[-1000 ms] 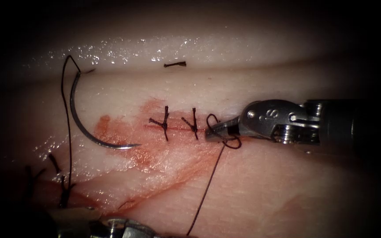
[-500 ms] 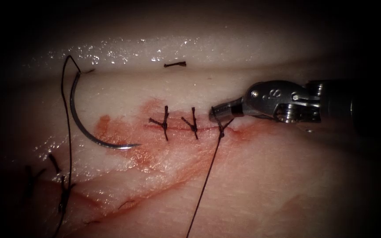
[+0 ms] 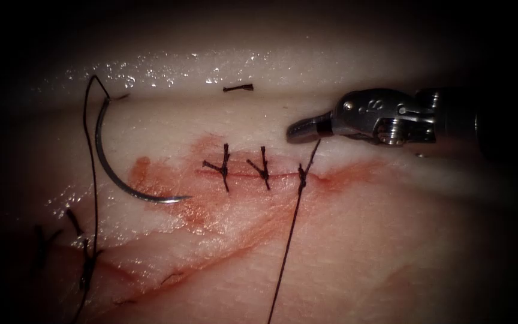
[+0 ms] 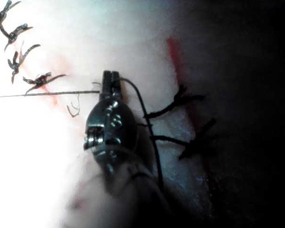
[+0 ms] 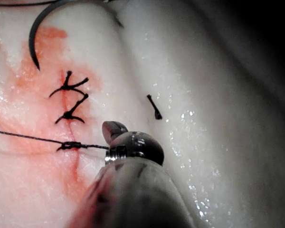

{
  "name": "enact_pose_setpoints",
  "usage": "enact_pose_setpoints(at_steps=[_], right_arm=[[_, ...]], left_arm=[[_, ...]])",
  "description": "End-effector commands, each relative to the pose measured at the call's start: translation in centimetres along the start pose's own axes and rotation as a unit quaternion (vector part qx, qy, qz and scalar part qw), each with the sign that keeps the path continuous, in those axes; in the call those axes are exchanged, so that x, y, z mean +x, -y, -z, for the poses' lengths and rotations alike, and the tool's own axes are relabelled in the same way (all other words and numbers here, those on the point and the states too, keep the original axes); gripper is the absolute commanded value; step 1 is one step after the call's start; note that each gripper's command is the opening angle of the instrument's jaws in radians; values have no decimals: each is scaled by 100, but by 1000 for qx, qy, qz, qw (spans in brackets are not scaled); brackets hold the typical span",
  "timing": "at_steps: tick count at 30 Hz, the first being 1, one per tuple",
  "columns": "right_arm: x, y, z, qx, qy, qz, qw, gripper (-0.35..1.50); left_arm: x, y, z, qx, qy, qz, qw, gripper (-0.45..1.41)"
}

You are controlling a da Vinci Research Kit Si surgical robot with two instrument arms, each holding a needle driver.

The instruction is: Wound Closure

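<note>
A: How does the tissue (image 3: 343, 252) lie?
B: Pale, glistening and ridged, with red fluid (image 3: 223, 204) spread around the cut (image 3: 241, 174), which runs toward three o'clock.
A: And the right tool (image 3: 298, 129)?
B: Its shaft enters from three o'clock and lies nearly level, tip toward nine o'clock, just above the cut's right end. Its jaws are clamped on the short end of the thread (image 3: 289, 234), which rises taut from a knot (image 3: 301, 175) on the cut.
A: The left tool (image 4: 110, 78)?
B: Jaws together on the thread, seen in its wrist view.
A: The needle (image 3: 112, 171)?
B: Free on the tissue at nine o'clock of the cut, a thin steel curve, held by neither tool. Two finished stitches (image 3: 244, 168) sit left of the knot; a cut end of thread (image 3: 238, 88) lies at twelve o'clock.
</note>
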Motion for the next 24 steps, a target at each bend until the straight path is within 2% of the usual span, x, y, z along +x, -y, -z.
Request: enact_pose_setpoints(at_steps=[1,18,24], right_arm=[[3,-9,-8,-3,-2,4,1000,-35],[-6,-42,-16,-54,-27,24,998,-35],[-9,-35,-19,-56,-31,11,998,-35]], left_arm=[[-5,-4,-10,-4,-4,2,1000,-45],[-25,-27,-30,-12,-7,14,1000,-45],[-24,-21,-25,-8,-11,21,1000,-45]])
